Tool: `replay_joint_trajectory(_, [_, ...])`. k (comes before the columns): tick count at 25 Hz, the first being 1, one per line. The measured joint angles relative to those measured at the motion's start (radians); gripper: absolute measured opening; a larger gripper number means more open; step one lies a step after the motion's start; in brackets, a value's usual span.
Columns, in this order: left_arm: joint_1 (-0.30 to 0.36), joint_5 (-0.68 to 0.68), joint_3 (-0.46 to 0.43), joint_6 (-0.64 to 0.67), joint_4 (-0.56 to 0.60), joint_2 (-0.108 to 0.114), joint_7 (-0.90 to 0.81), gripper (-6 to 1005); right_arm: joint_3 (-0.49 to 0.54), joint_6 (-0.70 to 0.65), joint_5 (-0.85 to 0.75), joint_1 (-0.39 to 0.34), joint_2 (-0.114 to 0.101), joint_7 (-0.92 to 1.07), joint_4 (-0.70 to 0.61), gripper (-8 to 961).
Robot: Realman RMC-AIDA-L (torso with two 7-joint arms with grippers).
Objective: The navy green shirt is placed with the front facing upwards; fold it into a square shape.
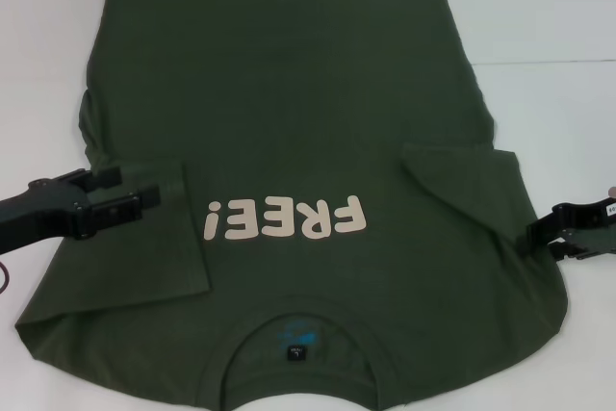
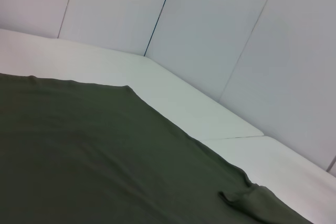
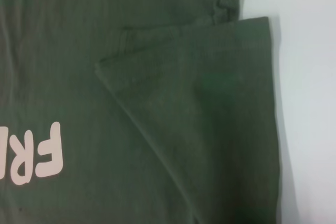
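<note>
The navy green shirt [image 1: 289, 141] lies flat on the white table [image 1: 549, 16], front up, collar [image 1: 298, 344] nearest the robot and hem at the far edge. In the head view we read the cream "FREE!" print [image 1: 286, 218] upside down, with a small dark neck label [image 1: 295, 352] inside the collar. Both sleeves are folded inward over the chest: left sleeve [image 1: 178, 228] beside the "!" end, right sleeve [image 1: 462, 190] beside the "F" end.

The left gripper [image 1: 154, 193] sits at the folded left sleeve's edge, fingers one above the other with a wide gap; it is not pinching cloth. The right gripper [image 1: 539, 235] is at the shirt's right edge near the shoulder; its fingers are too dark against the fabric, so we cannot tell if that one is pinching cloth.

Only the right wrist view shows the right sleeve fold up close: a diagonal crease, stitched sleeve hem, and the "FR" letters [image 3: 39, 153] next to it.

The left wrist view shows the shirt's far hem corner [image 2: 128, 87], a small pucker on the shirt's edge [image 2: 244, 198], and white wall panels [image 2: 210, 24] behind the table.
</note>
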Motion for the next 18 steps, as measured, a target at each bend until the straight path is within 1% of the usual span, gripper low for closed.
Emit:
replay_joint_trajectory(9, [-0.003, 0.000, 0.000, -0.003, 0.000, 0.000, -0.001, 861, 0.006, 0.007, -0.023, 0.000, 0.006, 0.000, 0.000, 463])
replay_joint_trajectory(18, [-0.004, 0.000, 0.000, -0.005, 0.000, 0.000, -0.001, 861, 0.009, 0.009, -0.023, 0.003, 0.005, 0.003, 0.000, 377])
